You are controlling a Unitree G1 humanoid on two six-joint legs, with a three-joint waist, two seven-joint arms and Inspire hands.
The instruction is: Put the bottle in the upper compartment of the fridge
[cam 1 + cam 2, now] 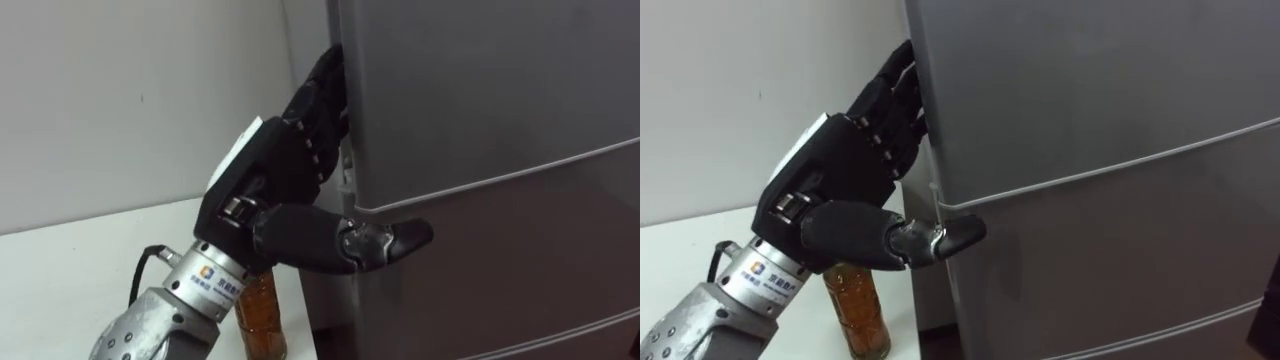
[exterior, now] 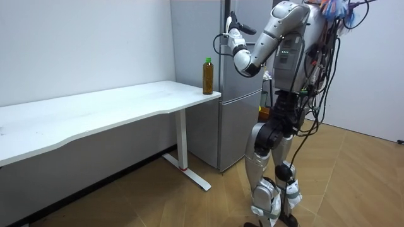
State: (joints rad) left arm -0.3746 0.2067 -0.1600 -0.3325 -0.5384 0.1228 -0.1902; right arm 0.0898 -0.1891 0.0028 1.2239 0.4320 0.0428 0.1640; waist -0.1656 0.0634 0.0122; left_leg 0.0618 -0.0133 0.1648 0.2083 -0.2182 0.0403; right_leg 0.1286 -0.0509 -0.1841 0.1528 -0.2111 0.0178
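Much of the bottle (image 1: 262,312) is hidden from me behind the wrist of the left hand (image 1: 265,165); in the eye views its lower part shows, clear with amber liquid inside. From the room view I see it standing upright with a green cap, on the white table (image 1: 60,270) at the corner next to the fridge (image 1: 520,250). My left hand lies against the left edge of the upper door (image 1: 480,90), its far end tucked behind that edge, so I cannot tell if it grips the door or just rests there.

White table (image 2: 95,113) — wood floor (image 2: 353,183)
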